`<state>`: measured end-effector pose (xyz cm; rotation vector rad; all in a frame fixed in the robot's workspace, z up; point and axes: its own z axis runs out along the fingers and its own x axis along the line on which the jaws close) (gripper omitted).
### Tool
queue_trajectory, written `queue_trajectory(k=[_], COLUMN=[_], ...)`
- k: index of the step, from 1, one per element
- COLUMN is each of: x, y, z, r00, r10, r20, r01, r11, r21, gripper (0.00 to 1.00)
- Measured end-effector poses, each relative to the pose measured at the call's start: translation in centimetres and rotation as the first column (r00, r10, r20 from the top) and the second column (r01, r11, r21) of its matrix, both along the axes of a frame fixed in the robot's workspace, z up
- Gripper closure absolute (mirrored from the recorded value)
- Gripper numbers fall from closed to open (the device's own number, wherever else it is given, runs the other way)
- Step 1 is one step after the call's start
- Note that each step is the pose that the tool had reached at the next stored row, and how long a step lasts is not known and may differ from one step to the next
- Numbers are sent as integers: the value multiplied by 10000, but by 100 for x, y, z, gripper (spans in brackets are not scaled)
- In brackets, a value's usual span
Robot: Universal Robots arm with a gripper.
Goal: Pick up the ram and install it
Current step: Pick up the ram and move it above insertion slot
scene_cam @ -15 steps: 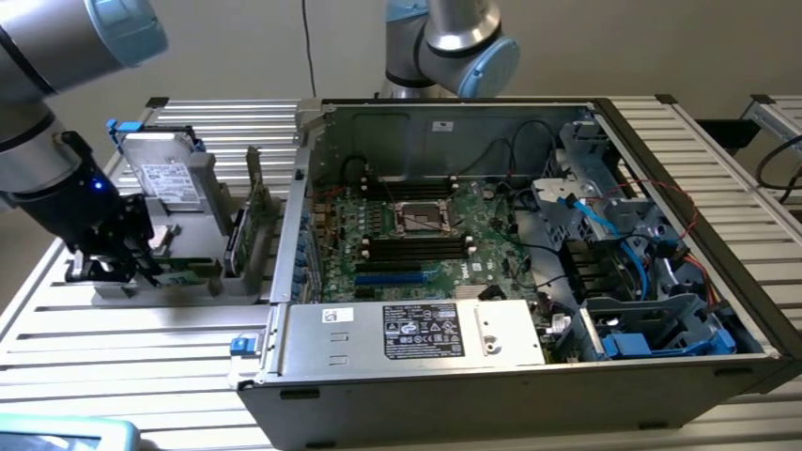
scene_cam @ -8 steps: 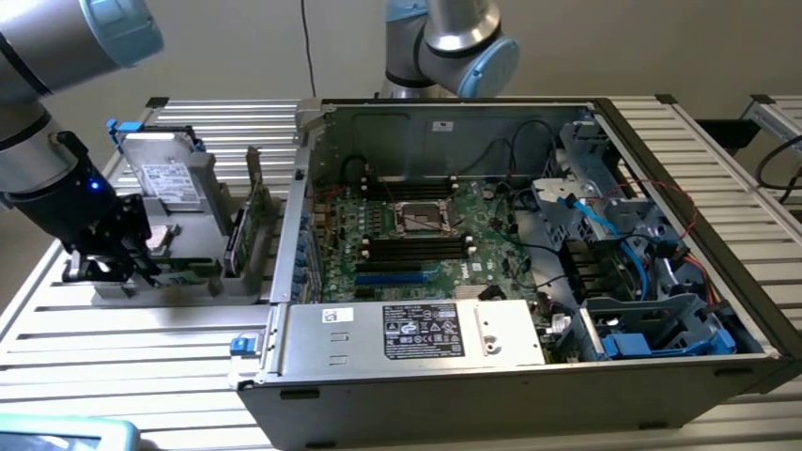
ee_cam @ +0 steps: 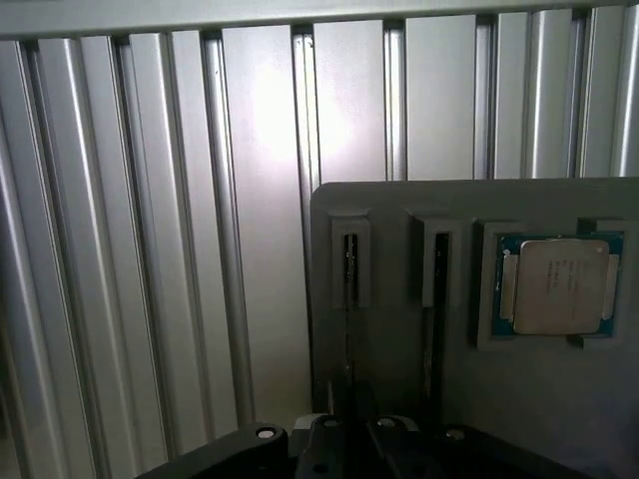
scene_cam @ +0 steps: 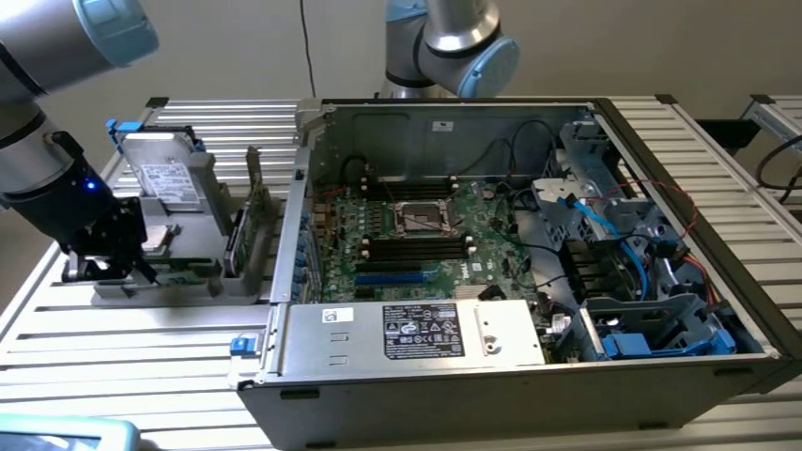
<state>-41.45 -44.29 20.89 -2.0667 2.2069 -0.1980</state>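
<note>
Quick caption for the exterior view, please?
Pincer at the grey parts holder beside the open computer case.

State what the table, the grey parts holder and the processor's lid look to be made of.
Table: bare aluminium profiles, likely; grooved, silvery, soft sheen. Parts holder: probably matte grey plastic; dull, uniform, moulded pockets. Processor lid: metal, probably; pale with a faint sheen.

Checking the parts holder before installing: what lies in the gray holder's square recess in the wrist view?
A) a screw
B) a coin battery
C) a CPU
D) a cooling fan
C: a CPU with a silver metal lid on a green board lies in the gray holder's recess.
</note>
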Motion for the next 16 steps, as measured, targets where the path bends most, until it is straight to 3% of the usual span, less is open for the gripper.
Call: queue_trajectory(k=[6,12,16], x=[-12,-11,-11], y=[0,-23,-56], z=[23,259,414], r00=[10000,10000,10000], r10=[0,-1,-1], r20=[7,1,-42], r01=[0,1,1], r11=[10000,10000,10000], r21=[2,1,1], gripper=[87,87,87])
